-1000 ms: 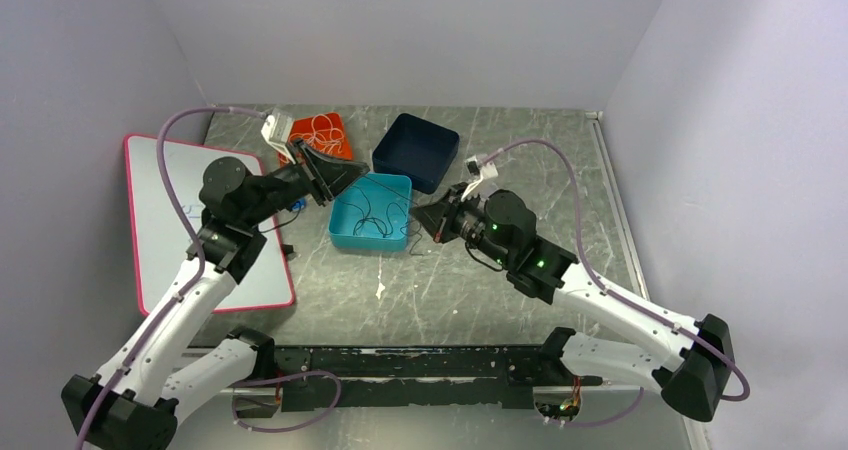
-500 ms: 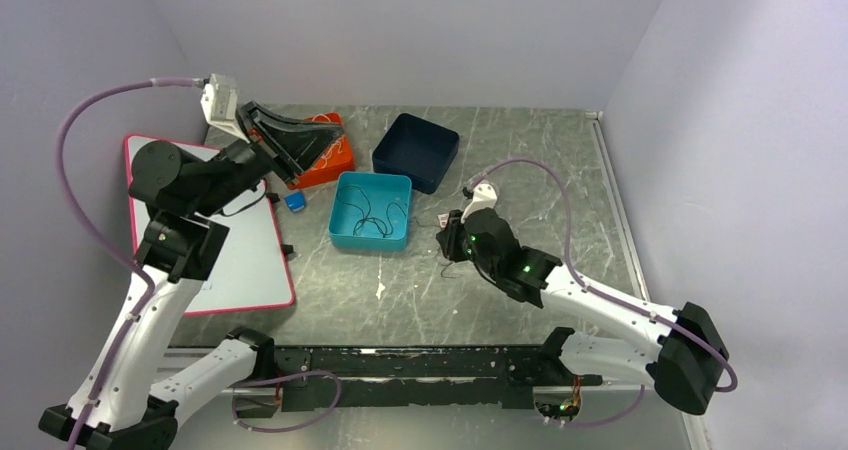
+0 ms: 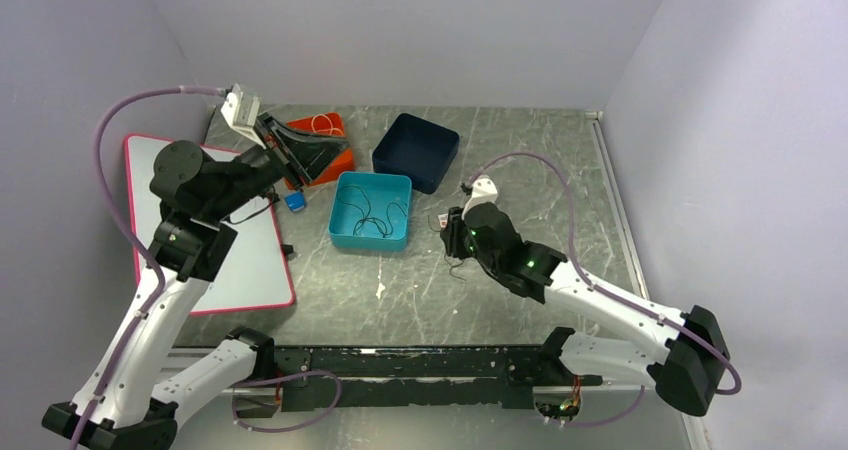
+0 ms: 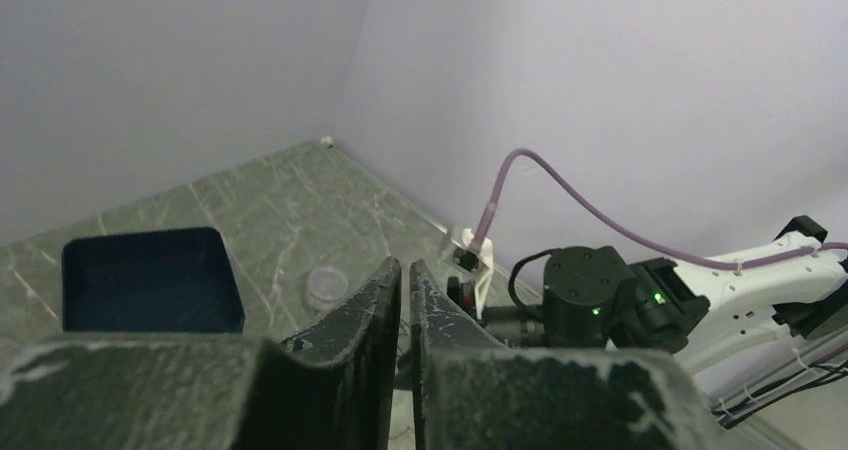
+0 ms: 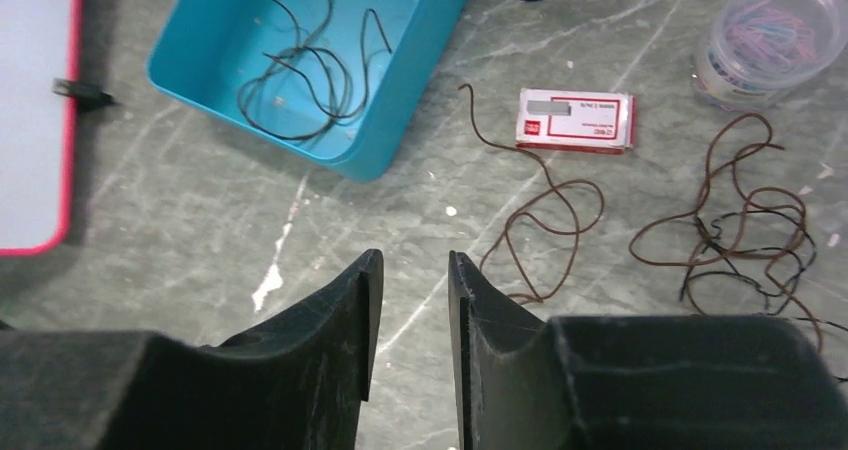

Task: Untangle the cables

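A thin black cable (image 3: 365, 215) lies loose in the teal bin (image 3: 345, 238); it also shows in the right wrist view (image 5: 300, 80). A brown cable (image 5: 540, 220) trails over the table. To its right it knots with a black cable in a tangle (image 5: 745, 235). A light orange cable (image 3: 322, 125) lies in the orange tray (image 3: 340, 160). My left gripper (image 3: 340, 152) (image 4: 405, 263) hangs raised over the orange tray, jaws almost together, nothing between them. My right gripper (image 3: 450, 232) (image 5: 415, 255) points down at bare table left of the brown cable, open and empty.
A dark blue bin (image 3: 416, 150) stands behind the teal bin. A pink-rimmed whiteboard (image 3: 160, 220) lies at the left with a black clip (image 5: 85, 92) at its edge. A red-and-white card box (image 5: 576, 120) and a clear jar of paper clips (image 5: 765, 40) sit by the cables.
My left gripper has risen higher over the orange tray. My right gripper has pulled back from the bin and tilted down toward the table.
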Controlling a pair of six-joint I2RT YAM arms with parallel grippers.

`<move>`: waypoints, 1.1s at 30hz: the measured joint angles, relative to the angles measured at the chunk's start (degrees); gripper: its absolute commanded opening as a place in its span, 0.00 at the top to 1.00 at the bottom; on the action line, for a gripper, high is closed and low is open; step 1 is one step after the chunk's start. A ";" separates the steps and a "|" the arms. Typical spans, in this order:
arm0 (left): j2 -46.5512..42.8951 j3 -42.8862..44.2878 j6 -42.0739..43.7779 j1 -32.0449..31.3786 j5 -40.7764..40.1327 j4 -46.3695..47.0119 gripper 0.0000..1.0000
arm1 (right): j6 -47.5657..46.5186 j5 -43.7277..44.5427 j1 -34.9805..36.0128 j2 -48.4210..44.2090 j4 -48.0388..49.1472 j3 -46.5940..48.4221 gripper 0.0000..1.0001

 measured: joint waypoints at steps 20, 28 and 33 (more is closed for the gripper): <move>-3.69 -7.89 0.33 0.00 -1.73 -3.78 0.71 | -4.35 -6.58 -9.31 20.96 -14.01 7.41 0.45; -3.80 -8.70 0.33 0.00 -1.73 -4.17 0.72 | -5.84 -8.61 -11.13 26.51 -11.76 7.30 0.44; -3.96 -8.70 0.33 0.00 -1.75 -4.48 0.73 | -5.81 -9.07 -11.26 29.51 -9.29 6.95 0.64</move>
